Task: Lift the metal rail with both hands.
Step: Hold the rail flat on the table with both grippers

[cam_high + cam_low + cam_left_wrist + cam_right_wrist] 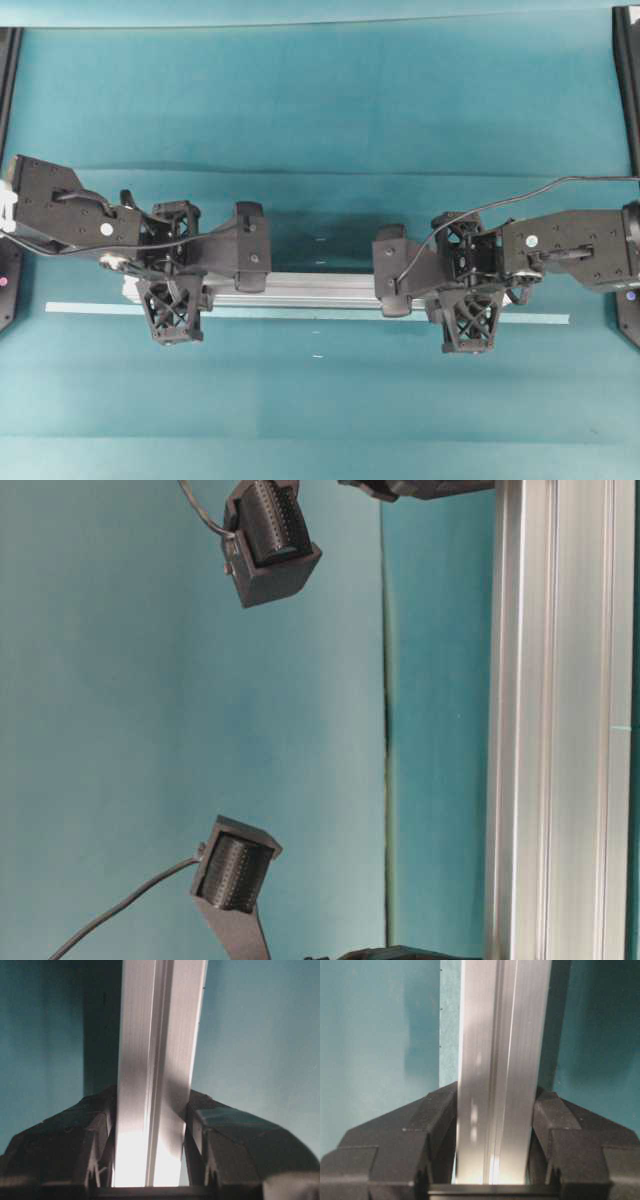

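- Left black lattice-fingered claw [172, 272] is pinching the long silver grooved aluminium rail [300, 290] near its left end, one finger [172, 310] on the near side of the bar, the other on the far side.
- From the left wrist view, the rail [157, 1075] runs straight up between the two black finger pads [92, 1145], both pressed against its sides.
- Right black lattice-fingered claw [468, 282] is clamped the same way near the rail's right end, its fingers straddling the bar.
- Right wrist view confirms it: rail [500, 1070] squeezed between the two dark pads [437, 1130], no gap on either side.
- The rail lies level between the two claws, across the middle of the teal cloth-covered counter [320, 100].
- A dark shadow sits on the cloth beyond the bar, offset from it.
- Just on the near side of the rail, a thin flat pale tape strip [90, 308] stretches along the counter, longer than the bar at both ends.
- Black cables [500, 205] trail from both arms.
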You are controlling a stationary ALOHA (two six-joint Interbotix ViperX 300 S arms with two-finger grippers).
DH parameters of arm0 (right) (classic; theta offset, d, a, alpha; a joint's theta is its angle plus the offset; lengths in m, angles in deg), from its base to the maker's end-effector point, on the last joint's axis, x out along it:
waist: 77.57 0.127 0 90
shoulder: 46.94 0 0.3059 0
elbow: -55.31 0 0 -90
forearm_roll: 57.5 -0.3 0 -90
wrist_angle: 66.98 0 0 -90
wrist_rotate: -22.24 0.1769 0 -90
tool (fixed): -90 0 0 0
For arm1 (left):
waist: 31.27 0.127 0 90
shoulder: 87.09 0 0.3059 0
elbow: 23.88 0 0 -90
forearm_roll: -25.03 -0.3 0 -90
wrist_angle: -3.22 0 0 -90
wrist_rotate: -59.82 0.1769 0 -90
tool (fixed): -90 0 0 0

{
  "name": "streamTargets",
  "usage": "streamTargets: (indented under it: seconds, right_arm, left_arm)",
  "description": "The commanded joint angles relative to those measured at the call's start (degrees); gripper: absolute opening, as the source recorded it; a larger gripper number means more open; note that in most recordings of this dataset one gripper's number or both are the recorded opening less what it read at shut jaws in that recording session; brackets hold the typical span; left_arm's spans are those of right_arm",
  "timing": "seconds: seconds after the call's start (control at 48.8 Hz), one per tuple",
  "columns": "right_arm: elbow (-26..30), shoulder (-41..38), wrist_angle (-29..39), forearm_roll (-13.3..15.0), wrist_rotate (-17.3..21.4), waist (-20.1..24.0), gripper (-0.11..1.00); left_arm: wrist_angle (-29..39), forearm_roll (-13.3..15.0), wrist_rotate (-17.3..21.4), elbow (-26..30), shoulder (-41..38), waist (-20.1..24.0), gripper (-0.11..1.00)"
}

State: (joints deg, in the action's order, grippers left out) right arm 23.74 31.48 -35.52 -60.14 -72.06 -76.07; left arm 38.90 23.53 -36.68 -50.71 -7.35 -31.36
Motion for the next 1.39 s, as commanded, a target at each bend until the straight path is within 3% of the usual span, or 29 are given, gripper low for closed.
streamTargets:
  seconds: [0.0,0.676,1.045,1.373]
  right_arm:
    - [0.2,-0.9,-0.6,-0.1,-0.1,1.0,0.39]
    - [-0.7,-2.4,-1.7,-0.2,0.6,1.0,0.39]
    - [-0.8,-2.4,-2.9,-0.3,5.9,1.0,0.38]
    - [-0.8,-2.4,-3.1,-0.3,6.2,1.9,0.38]
  left_arm:
    - [-1.1,0.0,-1.5,0.5,0.5,0.4,0.30]
    - [-6.0,0.0,-0.9,-0.2,-0.4,0.4,0.30]
    - [-7.3,0.0,1.8,-0.4,-0.4,0.3,0.30]
    - [-7.8,0.0,1.9,-0.8,-0.2,0.4,0.30]
